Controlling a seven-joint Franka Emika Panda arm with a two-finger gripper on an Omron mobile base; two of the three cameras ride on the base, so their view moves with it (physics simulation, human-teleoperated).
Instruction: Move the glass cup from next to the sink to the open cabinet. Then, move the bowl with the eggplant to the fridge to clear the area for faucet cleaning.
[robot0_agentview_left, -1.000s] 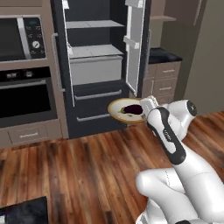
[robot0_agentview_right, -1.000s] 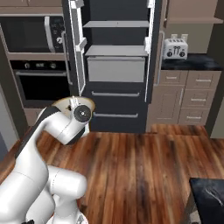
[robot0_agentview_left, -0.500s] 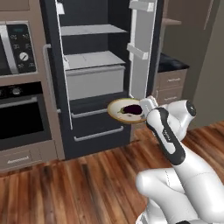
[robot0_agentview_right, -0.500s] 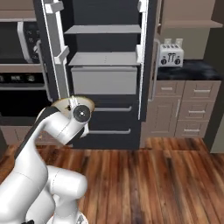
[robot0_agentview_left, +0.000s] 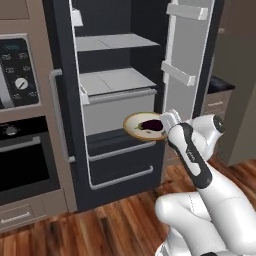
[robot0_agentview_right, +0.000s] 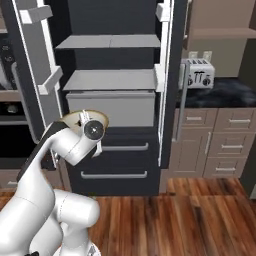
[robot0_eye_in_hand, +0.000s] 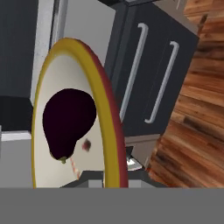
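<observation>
Holding the bowl (robot0_agentview_left: 145, 126) by its rim, the hand (robot0_agentview_left: 169, 120) is clenched on the near edge and carries it level in front of the open fridge (robot0_agentview_left: 112, 95), clear of any shelf. The bowl is cream inside with a yellow lip and a dark red outer wall (robot0_eye_in_hand: 114, 131); the eggplant (robot0_agentview_left: 152, 125) lies inside it, dark purple, towards the side nearest the hand. In the hand view the eggplant (robot0_eye_in_hand: 66, 120) sits against the cream floor of the bowl, its small stalk end pointing down the picture.

From the left base view the bowl hangs just in front of the fridge's grey drawer box (robot0_agentview_left: 117, 106), at about the height of that box's lower edge and above the two dark freezer drawers (robot0_agentview_left: 122, 162) with their pale bar handles. Both fridge doors stand wide open; the right-hand door (robot0_agentview_left: 187, 60) shows white racks on its inner face. Two flat shelves (robot0_agentview_right: 112, 42) cross the upper fridge. In the right base view the bowl (robot0_agentview_right: 80, 118) peeps out behind the white wrist, its yellow edge and part of its cream inside visible.

A built-in oven (robot0_agentview_left: 22, 160) stands left of the fridge with a control panel (robot0_agentview_left: 17, 72) above it. On the far side a toaster (robot0_agentview_right: 198, 74) rests on the dark worktop (robot0_agentview_right: 220, 92) above beige drawers. The floor (robot0_agentview_right: 190, 215) is reddish wood planking
</observation>
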